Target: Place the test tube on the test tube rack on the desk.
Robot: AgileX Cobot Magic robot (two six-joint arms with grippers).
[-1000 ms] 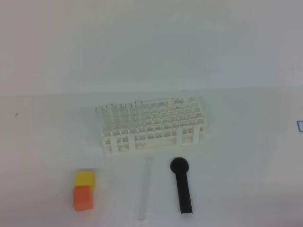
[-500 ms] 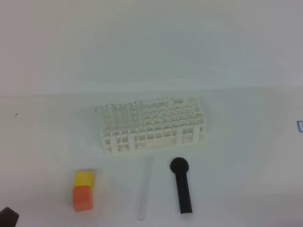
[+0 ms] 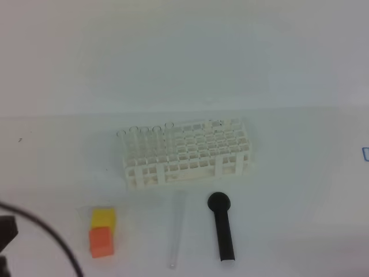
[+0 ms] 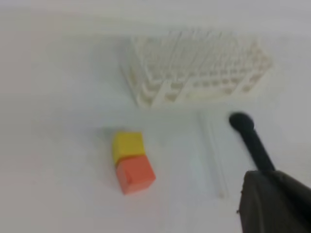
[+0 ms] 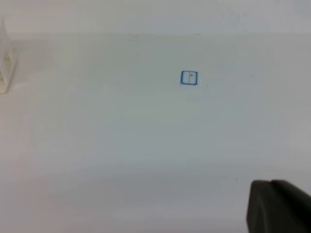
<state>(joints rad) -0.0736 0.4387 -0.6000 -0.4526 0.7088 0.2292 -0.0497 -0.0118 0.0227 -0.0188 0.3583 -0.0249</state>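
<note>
White desk (image 3: 300, 69) held the test tube (image 3: 176, 231) between a black tool (image 3: 222, 228) and blocks (image 3: 102, 232), before the rack (image 3: 187, 153); grippers' openness couldn't be told.

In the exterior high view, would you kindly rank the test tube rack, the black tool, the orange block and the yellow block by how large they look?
1. test tube rack
2. black tool
3. orange block
4. yellow block, though the orange block hides part of it, so these two may be alike.
</note>
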